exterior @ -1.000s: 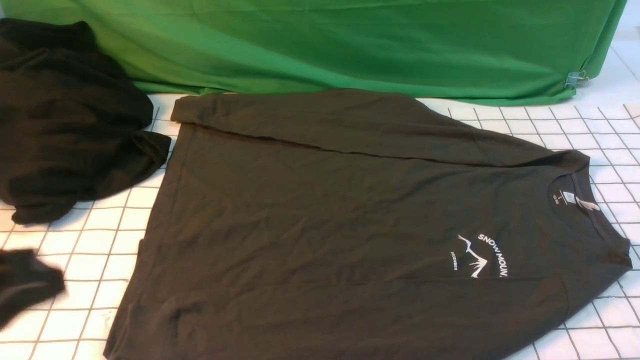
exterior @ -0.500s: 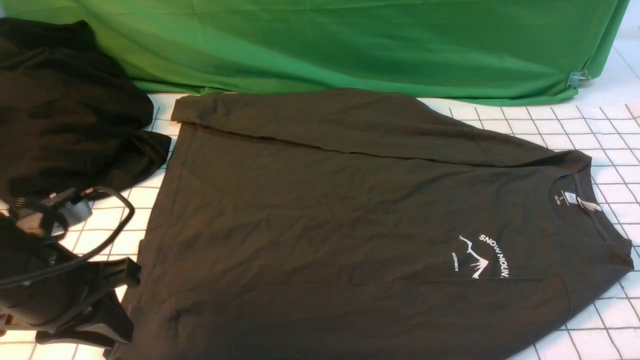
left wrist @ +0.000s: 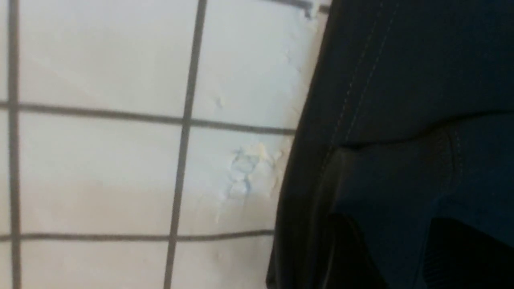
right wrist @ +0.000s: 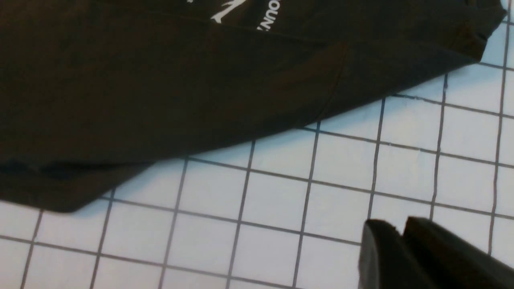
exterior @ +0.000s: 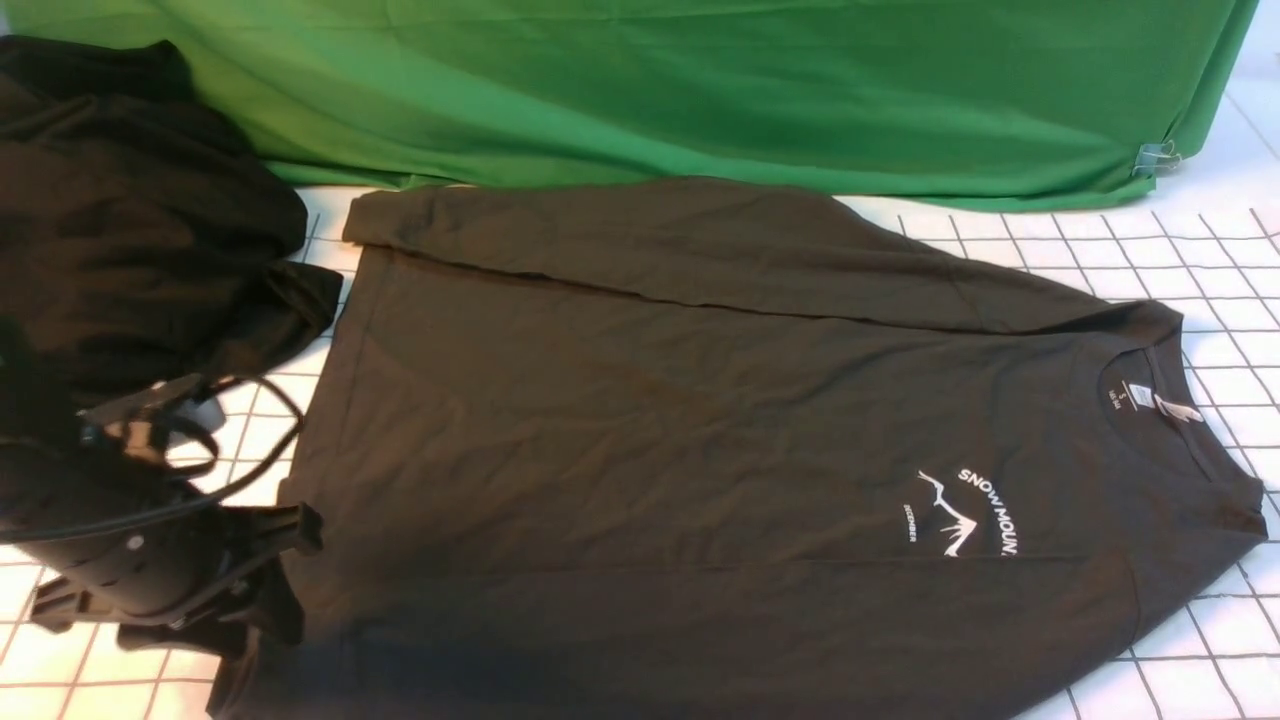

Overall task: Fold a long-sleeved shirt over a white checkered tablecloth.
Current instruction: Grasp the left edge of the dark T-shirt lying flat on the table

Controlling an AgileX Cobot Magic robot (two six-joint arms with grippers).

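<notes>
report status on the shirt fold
Left gripper open at long-sleeved shirt hem. Right gripper nearly shut, empty, over checkered tablecloth. Sleeves folded in. Black cloth heap beside hem.

Green cloth (exterior: 700, 90) drapes across the back

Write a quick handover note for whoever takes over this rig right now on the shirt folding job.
Left pincer: open, at the hem corner of the large dark brownish-olive long-sleeved shirt, gripping nothing.
Right pincer: looks closed, empty, over the white checkered tablecloth beside the shirt's near edge.
Shirt lies flat on the tablecloth, collar to the right; both sleeves look folded in.
Left to do: fold hem towards collar, probably.
</notes>
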